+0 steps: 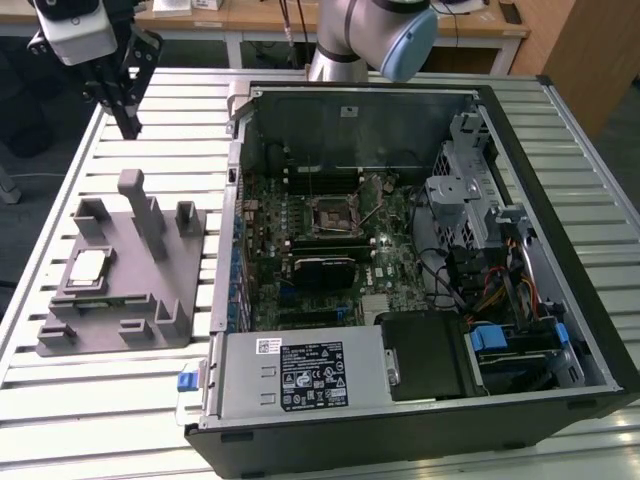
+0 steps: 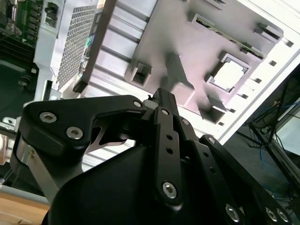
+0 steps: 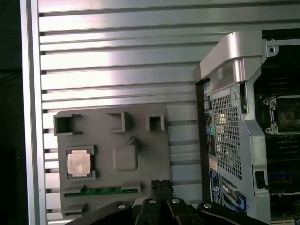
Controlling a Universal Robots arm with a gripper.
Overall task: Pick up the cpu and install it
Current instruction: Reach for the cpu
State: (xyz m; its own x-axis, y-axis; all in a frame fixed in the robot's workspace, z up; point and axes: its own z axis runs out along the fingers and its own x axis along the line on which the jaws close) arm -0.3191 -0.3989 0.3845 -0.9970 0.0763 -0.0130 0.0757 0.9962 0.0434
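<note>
Claw [image 1: 130, 128] hung above the slatted table [image 1: 70, 410] near the grey holder tray [image 1: 165, 290], fingers closed together, gripping nothing. The cpu [image 1: 88, 267] was a small flat square, pale silver top with a thin darker rim. It sat flat in its recess in the tray, well apart from the claw. A green board strip [image 3: 101, 191] lay in the slot beside it. The open PC case [image 1: 360, 120] held the motherboard [image 1: 345, 285], and the black socket [image 1: 330, 215] had no chip in it
</note>
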